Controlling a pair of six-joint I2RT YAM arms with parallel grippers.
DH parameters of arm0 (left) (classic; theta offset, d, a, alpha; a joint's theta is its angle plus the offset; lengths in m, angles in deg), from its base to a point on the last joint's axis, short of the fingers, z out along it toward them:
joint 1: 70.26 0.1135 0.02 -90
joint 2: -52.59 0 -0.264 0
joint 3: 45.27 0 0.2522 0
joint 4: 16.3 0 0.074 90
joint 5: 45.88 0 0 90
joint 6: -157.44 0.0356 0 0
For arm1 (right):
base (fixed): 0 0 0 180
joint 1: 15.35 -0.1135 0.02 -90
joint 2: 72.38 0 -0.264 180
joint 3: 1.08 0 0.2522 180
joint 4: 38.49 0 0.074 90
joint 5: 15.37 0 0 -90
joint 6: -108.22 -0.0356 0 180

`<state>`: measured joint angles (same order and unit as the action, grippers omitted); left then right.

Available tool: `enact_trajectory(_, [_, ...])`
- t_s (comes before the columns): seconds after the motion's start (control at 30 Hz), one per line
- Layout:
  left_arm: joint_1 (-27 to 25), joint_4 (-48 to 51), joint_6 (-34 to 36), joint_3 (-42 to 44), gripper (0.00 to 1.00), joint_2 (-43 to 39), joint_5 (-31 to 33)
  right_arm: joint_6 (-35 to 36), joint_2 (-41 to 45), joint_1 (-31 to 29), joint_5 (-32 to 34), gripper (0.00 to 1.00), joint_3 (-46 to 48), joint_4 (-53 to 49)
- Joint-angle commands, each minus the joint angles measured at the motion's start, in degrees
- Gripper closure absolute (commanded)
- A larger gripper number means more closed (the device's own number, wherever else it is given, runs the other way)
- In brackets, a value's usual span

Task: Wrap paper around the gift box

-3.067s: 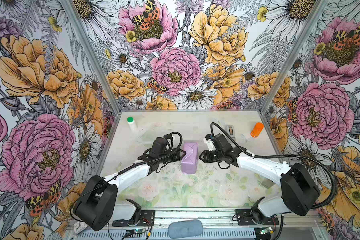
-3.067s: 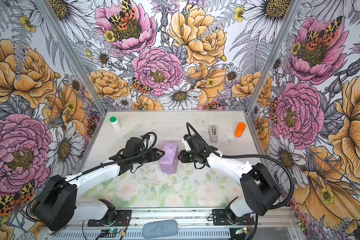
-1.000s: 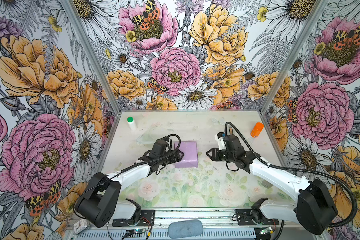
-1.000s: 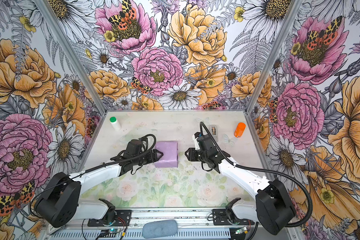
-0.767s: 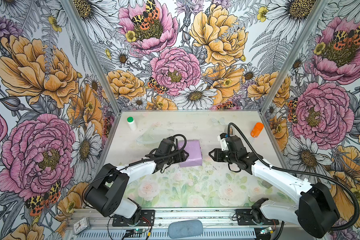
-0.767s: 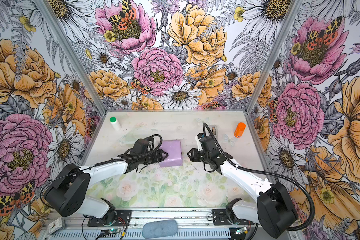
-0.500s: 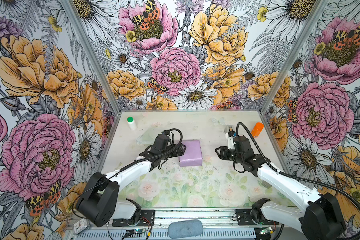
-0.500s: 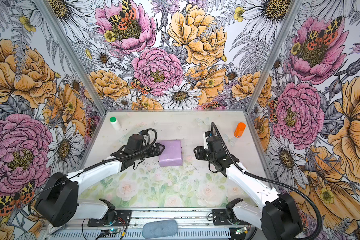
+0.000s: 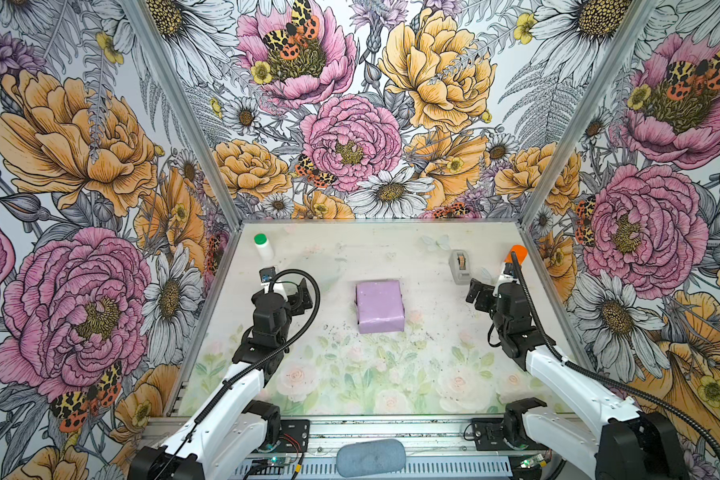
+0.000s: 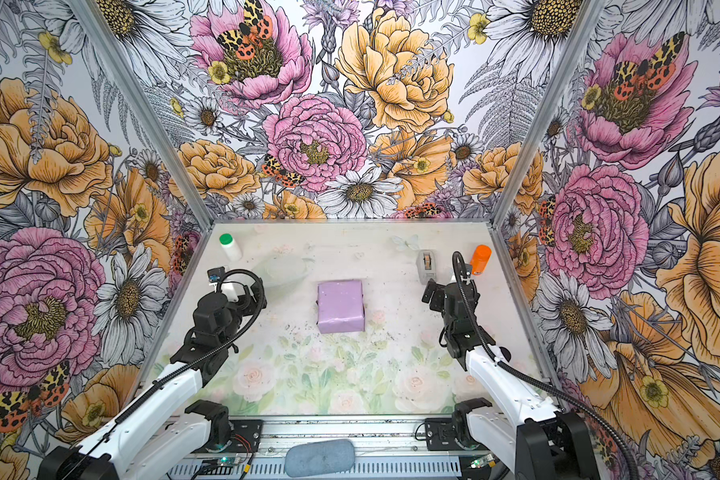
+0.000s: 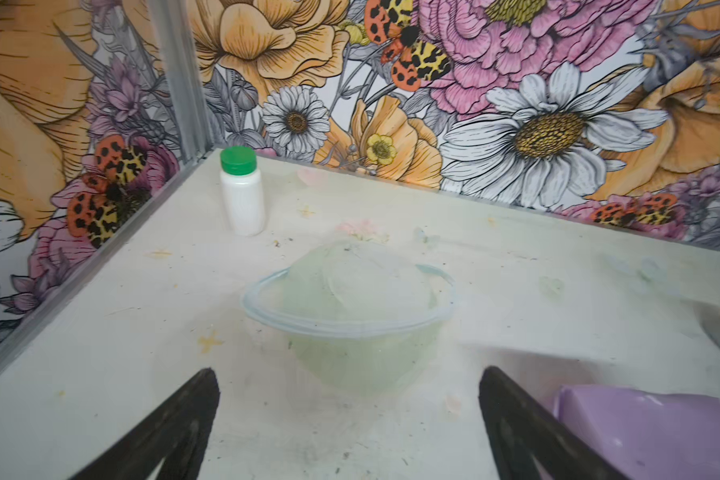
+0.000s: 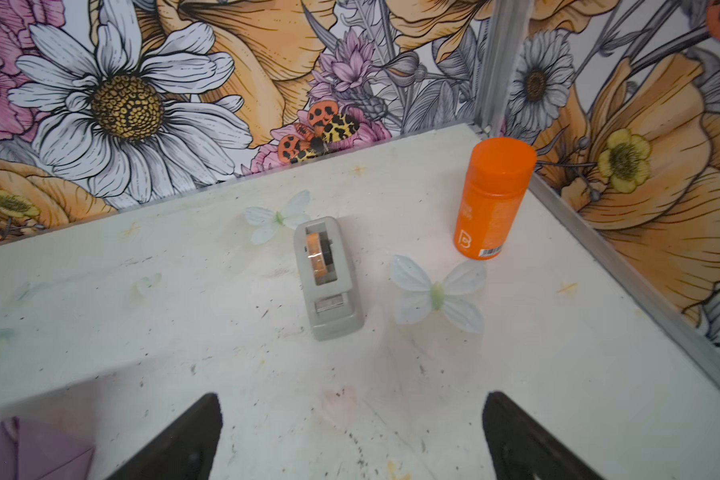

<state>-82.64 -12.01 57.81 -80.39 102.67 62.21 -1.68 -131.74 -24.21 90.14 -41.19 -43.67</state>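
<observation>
Lying on the surface, the paper was folded around the gift box, left tool and right tool both spread open, well apart from it.

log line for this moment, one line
left pincer: open, empty | right pincer: open, empty, facing tape dispenser | gift box: covered in paper, free of both pincers | stage: wrap looks done

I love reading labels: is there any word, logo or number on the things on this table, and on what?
"B": white logo low on the orange bottle, seen in the right wrist view.
Faint lettering up that bottle's side: too blurred to read.
Barcode at its foot: digits too small to read.
White bottle, tape dispenser, lilac paper: no writing seen.
</observation>
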Motion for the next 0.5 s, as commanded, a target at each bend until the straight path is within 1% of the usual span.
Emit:
enact_trajectory(0.0, [3.3,-11.2,5.2,3.5,0.01,1.6,2.6,7.0,-3.2,3.2,1.1,0.0,1.7,12.0])
enact_trajectory(0.1, [6.2,-17.7,7.2,5.3,0.01,6.8,-0.2,10.1,-8.3,6.1,-1.1,0.0,1.8,17.1])
enact_trajectory(0.2, [8.6,-30.3,9.2,6.7,0.01,16.4,-5.5,10.8,-15.3,8.2,-3.0,0.0,2.0,23.8])
enact_trajectory(0.23, [8.8,-31.3,9.4,5.2,0.01,19.2,-5.7,11.2,-17.0,8.6,-4.0,0.01,1.4,24.1])
enact_trajectory(0.27, [8.8,-30.6,10.1,3.2,0.01,21.6,-8.8,11.6,-18.5,8.6,-4.1,0.0,1.0,24.5])
enact_trajectory(0.3, [8.9,-32.3,10.8,2.1,0.01,24.2,-9.6,12.7,-20.1,8.7,-3.9,0.01,1.3,27.4])
enact_trajectory(0.33, [8.8,-34.9,12.6,0.7,0.01,27.4,-10.9,13.4,-20.6,8.8,-3.5,0.01,0.5,26.9])
enact_trajectory(0.37, [8.2,-36.7,15.3,-0.2,0.01,30.1,-10.8,14.3,-21.3,9.0,-4.2,0.01,1.0,30.1])
enact_trajectory(0.4, [8.6,-37.9,14.8,-1.0,0.01,32.9,-10.5,13.9,-21.9,9.6,-5.5,0.0,0.6,29.6])
enact_trajectory(0.43, [9.4,-40.0,13.5,-1.2,0.01,35.3,-9.8,14.1,-23.6,10.0,-7.4,0.01,1.7,32.9])
enact_trajectory(0.47, [11.6,-41.3,11.6,-0.3,0.01,36.6,-12.5,14.6,-26.0,10.1,-8.7,0.0,3.7,38.9])
